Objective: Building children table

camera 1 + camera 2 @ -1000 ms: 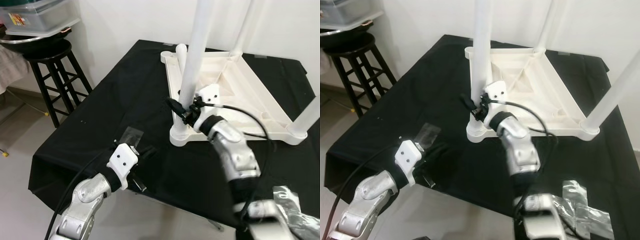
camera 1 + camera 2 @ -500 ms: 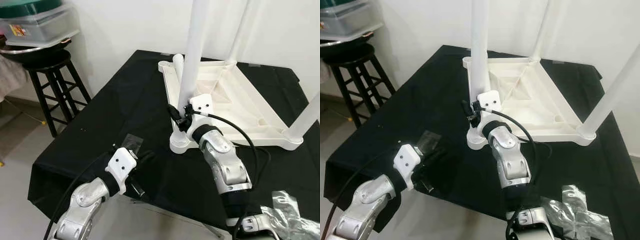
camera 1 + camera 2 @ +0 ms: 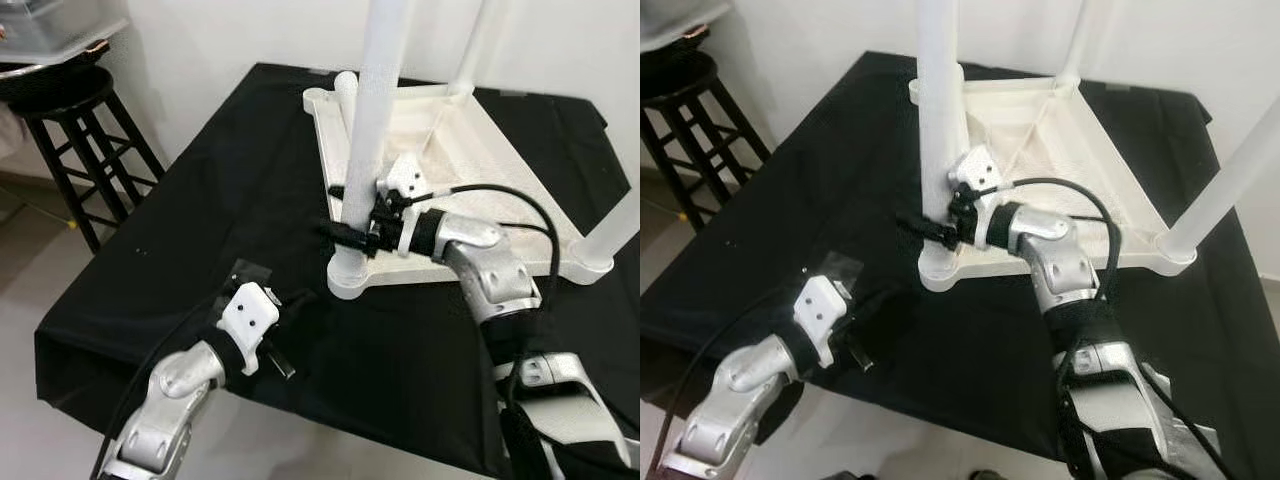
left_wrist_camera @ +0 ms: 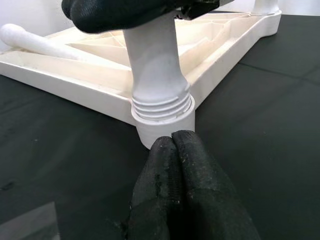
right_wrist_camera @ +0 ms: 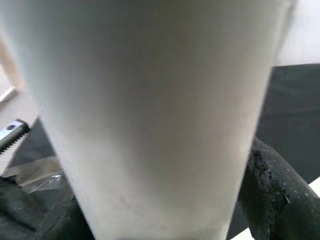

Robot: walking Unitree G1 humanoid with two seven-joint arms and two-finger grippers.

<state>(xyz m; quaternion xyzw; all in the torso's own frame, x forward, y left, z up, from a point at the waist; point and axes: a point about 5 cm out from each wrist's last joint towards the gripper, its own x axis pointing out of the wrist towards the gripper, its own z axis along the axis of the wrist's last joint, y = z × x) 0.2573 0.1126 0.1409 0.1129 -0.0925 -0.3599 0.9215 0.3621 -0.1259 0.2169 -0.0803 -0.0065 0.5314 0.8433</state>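
- Your right claw point(image 3: 352, 228) was open round the near leg point(image 3: 365, 130) low down, just above the threaded collar; in the right wrist view the white tube sat between the black fingers point(image 5: 270, 195). I judge you set the claw low because that is where a twist carries best into the thread.
- The tabletop point(image 3: 480, 170) lay upside down on the black-draped desk point(image 3: 200, 200), so the sockets faced up and each leg could be screwed in from above.
- In the left wrist view a few thread turns showed above the corner socket point(image 4: 165, 125), so the leg looked not yet fully home. That is a judgement, not a certainty.
- Two more legs stood upright, one at the far corner point(image 3: 478, 45) and one at the right corner point(image 3: 618, 225). A fourth leg point(image 3: 350, 100) lay loose along the frame's left rim, probably waiting for the last socket.
- Your left claw point(image 4: 177, 150) was clenched on nothing, its tips pressed together and pointed at the corner socket from just beside it. It steadied nothing, as it hovered by the desk's front edge near a clear bag point(image 3: 252, 272).
- A stool point(image 3: 75, 110) stood well apart on the left.
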